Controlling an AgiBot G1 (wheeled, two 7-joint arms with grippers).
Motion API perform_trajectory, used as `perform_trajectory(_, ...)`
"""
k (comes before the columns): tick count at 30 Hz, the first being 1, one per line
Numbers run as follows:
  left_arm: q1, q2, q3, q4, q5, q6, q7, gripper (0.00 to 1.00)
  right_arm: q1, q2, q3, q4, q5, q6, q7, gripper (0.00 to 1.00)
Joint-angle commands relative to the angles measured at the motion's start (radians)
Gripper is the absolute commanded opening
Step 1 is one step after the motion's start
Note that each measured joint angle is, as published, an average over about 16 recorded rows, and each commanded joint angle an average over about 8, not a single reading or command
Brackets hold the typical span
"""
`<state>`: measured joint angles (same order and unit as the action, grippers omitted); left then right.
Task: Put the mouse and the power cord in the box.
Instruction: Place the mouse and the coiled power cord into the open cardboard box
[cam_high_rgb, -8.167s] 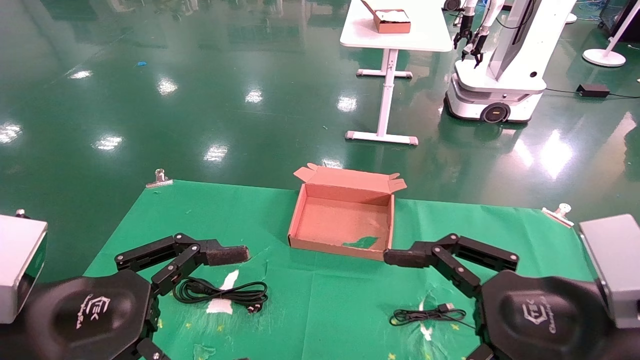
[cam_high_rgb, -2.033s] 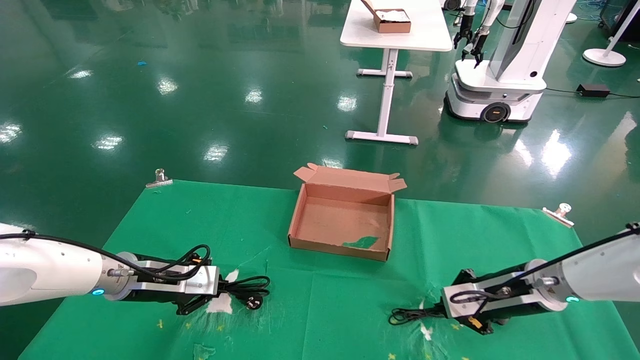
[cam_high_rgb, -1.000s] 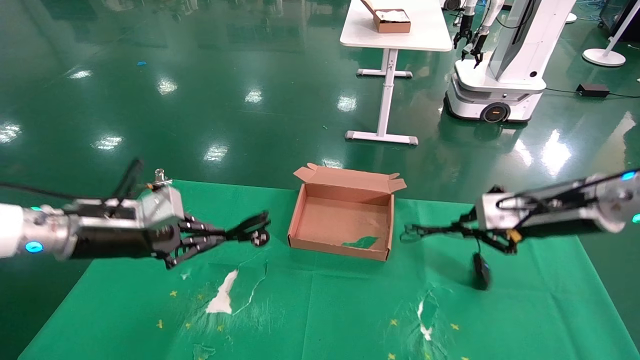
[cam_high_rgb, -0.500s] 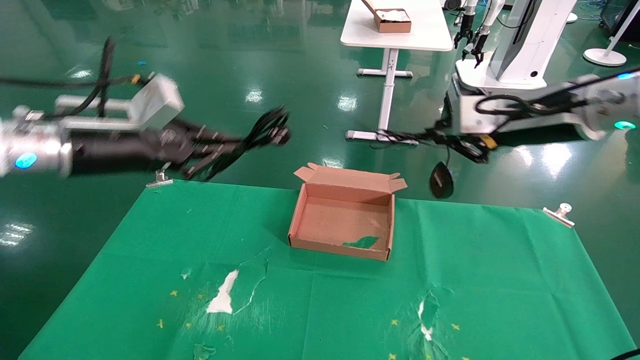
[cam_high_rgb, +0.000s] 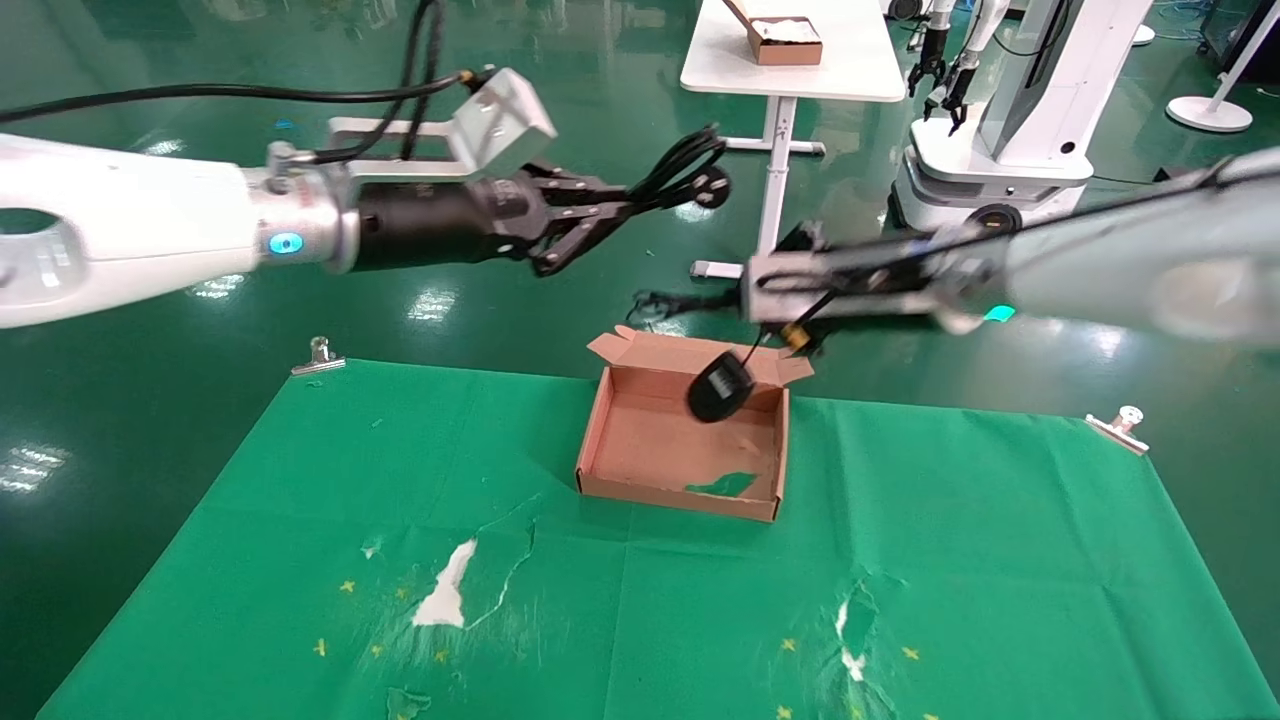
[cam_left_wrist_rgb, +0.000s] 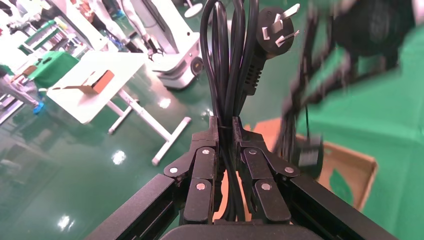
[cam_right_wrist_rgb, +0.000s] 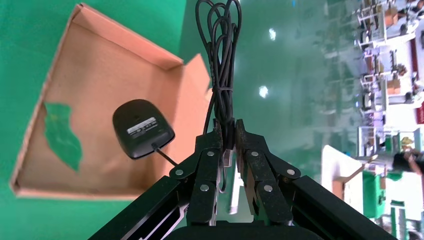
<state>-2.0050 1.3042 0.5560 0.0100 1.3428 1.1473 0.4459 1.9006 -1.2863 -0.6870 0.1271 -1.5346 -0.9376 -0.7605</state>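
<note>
Cardboard showed bare inside the box (cam_high_rgb: 640, 440): nothing was packed yet. The right gripper (cam_right_wrist_rgb: 228, 131), clamped on the thin cable, dangled the mouse (cam_high_rgb: 720, 388) apparently just above the box's far end. The left gripper (cam_high_rgb: 605, 208) pinched the power cord (cam_high_rgb: 685, 172) high over the floor behind the box. Half a second before, both loads hung farther out to either side

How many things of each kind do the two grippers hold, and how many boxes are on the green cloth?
Computer mouse: 1, the mouse, hanging by its cable from the right gripper.
Power cord: 1, the power cord, in the left gripper.
Cardboard box: 1, the box, open.
Total: 3
</note>
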Motion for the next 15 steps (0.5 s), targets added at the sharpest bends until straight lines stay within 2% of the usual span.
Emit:
perform_trajectory(1,0.003,0.022,-0.006,-0.004,-0.009,-0.022,-0.006,0.0,-0.022,-0.032,0.007,-0.029,0.01,0.036,-0.021,0.0)
perform_trajectory(8,0.019,0.028,-0.012,-0.02,-0.017,-0.026,-0.016,0.0,-0.114,-0.07,0.021,-0.043,0.035,0.228,-0.023,0.0)
perform_trajectory(15,0.043,0.018,-0.004,-0.022,-0.006,-0.02,-0.005,0.0,-0.18,-0.076,0.022,-0.001,0.067,0.278,0.009,0.0)
